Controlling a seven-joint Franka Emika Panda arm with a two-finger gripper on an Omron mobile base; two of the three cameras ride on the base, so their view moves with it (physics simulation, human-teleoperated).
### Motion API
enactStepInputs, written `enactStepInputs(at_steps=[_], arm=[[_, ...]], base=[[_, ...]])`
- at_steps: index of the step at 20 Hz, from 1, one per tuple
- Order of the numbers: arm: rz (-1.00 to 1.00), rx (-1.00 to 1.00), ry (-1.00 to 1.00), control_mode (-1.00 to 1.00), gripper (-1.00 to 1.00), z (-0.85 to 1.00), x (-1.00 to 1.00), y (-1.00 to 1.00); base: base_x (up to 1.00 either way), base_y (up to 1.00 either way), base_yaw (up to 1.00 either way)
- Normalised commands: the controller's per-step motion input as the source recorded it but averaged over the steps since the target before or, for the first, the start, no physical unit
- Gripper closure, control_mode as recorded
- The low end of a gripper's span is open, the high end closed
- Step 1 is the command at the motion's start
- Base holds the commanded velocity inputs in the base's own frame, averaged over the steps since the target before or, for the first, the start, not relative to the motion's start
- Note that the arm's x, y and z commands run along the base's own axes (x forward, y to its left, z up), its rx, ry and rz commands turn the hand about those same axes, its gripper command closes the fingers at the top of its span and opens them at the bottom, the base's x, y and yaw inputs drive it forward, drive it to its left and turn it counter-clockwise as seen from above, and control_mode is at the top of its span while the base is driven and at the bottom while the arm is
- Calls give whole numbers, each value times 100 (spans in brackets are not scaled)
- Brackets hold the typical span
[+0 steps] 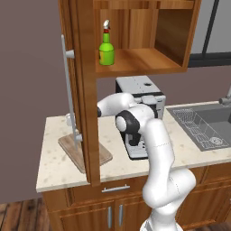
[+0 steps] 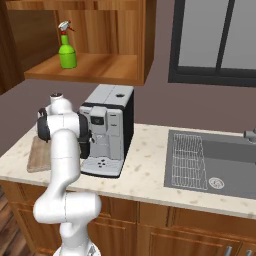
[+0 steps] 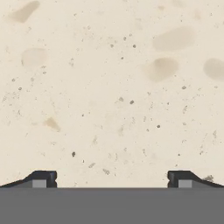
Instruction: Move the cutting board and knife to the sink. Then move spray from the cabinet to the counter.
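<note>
On the counter (image 1: 58,167) the cutting board (image 1: 74,151) lies unmoved, well away from the sink (image 2: 210,160) (knife not discernible). Up in the cabinet (image 1: 149,40) the spray (image 1: 106,45) waits. Gripper (image 3: 112,179) fingers spread, holding nothing; every step remains.

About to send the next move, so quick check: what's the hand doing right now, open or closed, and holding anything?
Hand: open, holding nothing; its fingertips stand wide apart over bare counter.
</note>
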Motion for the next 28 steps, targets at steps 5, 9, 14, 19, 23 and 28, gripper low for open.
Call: enactStepInputs(at_steps=[5,9,14,19,23,28], arm=[[0,11,0,-100,-100,-57,-62,0],[0,13,0,-100,-100,-51,-84,-4],[0,12,0,-100,-100,-48,-86,0],[0,10,0,-100,-100,-42,-83,0],[0,8,0,-100,-100,-31,-77,0],[0,7,0,-100,-100,-32,-77,0]], base=[[0,0,0],[0,0,0],[0,0,0],[0,0,0],[0,0,0],[0,0,0]])
